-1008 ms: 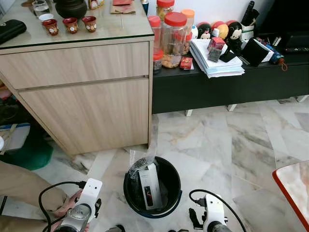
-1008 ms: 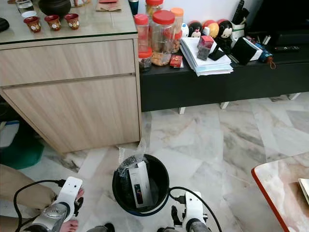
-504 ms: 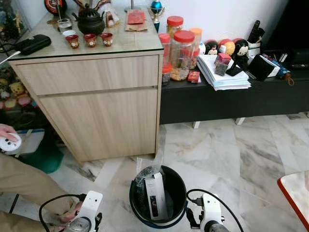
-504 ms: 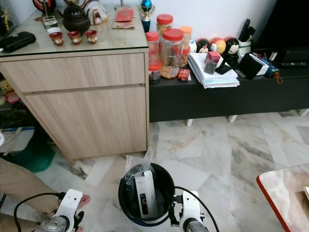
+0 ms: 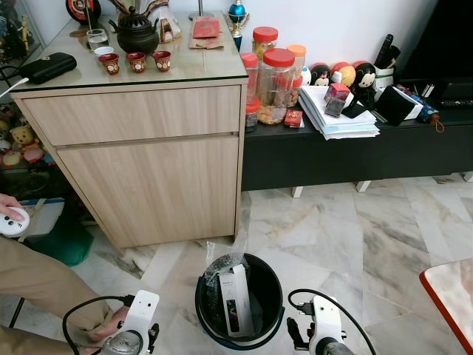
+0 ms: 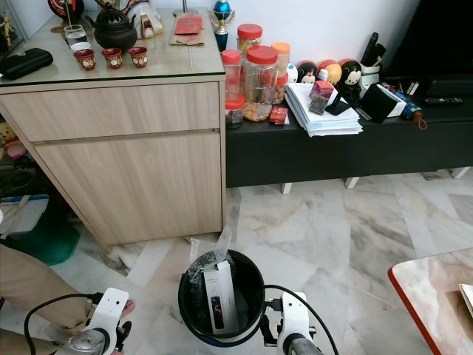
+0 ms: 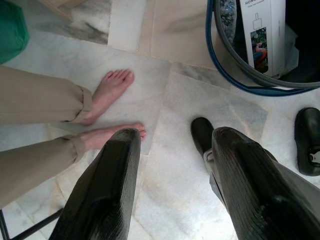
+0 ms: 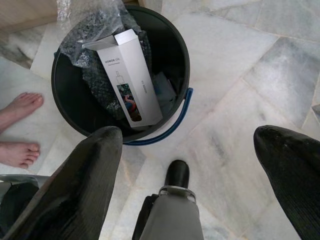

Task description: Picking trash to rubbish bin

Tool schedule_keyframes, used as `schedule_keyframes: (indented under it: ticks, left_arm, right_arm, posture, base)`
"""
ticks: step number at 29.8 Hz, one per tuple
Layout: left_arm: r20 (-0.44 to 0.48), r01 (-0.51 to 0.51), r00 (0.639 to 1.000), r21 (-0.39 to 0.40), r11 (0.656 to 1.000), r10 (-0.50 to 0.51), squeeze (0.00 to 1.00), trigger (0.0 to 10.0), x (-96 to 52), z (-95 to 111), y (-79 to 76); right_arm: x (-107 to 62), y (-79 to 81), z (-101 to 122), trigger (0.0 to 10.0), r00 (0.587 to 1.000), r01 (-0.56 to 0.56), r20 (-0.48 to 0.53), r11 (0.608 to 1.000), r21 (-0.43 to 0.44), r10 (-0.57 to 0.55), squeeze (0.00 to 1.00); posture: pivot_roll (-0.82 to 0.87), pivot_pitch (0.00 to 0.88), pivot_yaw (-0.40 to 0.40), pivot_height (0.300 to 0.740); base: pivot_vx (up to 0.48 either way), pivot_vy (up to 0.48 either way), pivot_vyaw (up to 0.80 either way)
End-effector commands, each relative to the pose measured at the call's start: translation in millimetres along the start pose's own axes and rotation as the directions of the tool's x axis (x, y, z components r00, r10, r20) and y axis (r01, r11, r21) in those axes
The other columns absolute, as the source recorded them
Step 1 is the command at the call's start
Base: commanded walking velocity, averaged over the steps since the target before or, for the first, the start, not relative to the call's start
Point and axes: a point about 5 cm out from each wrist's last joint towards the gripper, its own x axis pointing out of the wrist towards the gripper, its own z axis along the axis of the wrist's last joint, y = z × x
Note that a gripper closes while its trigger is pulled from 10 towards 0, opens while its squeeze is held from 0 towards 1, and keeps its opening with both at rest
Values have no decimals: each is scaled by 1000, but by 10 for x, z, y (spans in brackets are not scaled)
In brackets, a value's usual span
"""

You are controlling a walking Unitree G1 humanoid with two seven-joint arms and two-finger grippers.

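Note:
A black bucket (image 5: 275, 296) with a blue handle stands on the marble floor just ahead of me. Inside it leans a white phone box (image 5: 235, 299) against a wad of bubble wrap (image 8: 85, 60). My left gripper (image 7: 172, 185) hangs open over bare floor to the bucket's left, nothing between its fingers (image 7: 107, 185). My right gripper (image 8: 192, 165) hangs open just to the bucket's right, its fingers (image 8: 85, 175) wide apart and empty. Both wrists (image 5: 137, 333) (image 5: 321, 333) sit low at the picture's bottom edge.
A wooden cabinet (image 5: 148, 148) with cups and a teapot stands behind the bucket. A black low bench (image 5: 355, 144) holds jars, papers and toys. A person's bare feet (image 7: 110, 110) and trouser legs are at my left. A red-edged table corner (image 5: 451, 288) is at right.
The head camera has lifted and shifted, showing more of the cabinet top. The bucket, box and both grippers keep their places.

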Motion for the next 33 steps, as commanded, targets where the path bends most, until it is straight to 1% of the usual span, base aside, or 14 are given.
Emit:
schedule_keyframes:
  ticks: [1, 14, 19, 21, 33]
  left_arm:
    - [-11, -9, 1000, -9, 1000, 9, 0, 10000, -3, -30, -10]
    - [-12, -14, 1000, 14, 1000, 14, 0, 10000, -5, -43, -29]
    - [-15, -14, 1000, 16, 1000, 15, 0, 10000, -8, -57, -27]
    - [-17, -16, 1000, 13, 1000, 16, 0, 10000, -12, -72, -24]
    - [-29, -21, 999, 17, 1000, 22, 0, 10000, -17, -102, -22]
  right_arm:
    - [-4, -16, -9, 10000, 1000, 8, -1, 1000, 18, -8, 0]
    - [-7, 5, -37, 10000, 1000, 2, -10, 1000, 30, -2, 0]
    - [-10, 11, -55, 10000, 1000, -1, -14, 999, 33, 1, 0]
    - [-16, 17, -81, 10000, 1000, -1, -20, 999, 34, 2, 0]
    - [-16, 37, -90, 10000, 1000, -5, -21, 999, 43, 6, 0]
  posture:
    - [113, 71, -54, 740]
    - [111, 82, -51, 740]
    - [111, 97, -47, 740]
    - [111, 90, -45, 740]
    - [109, 89, -38, 740]
  base:
    - [0, 0, 0]
    - [0, 0, 0]
    - [0, 0, 0]
    - [0, 0, 0]
    - [0, 0, -618]
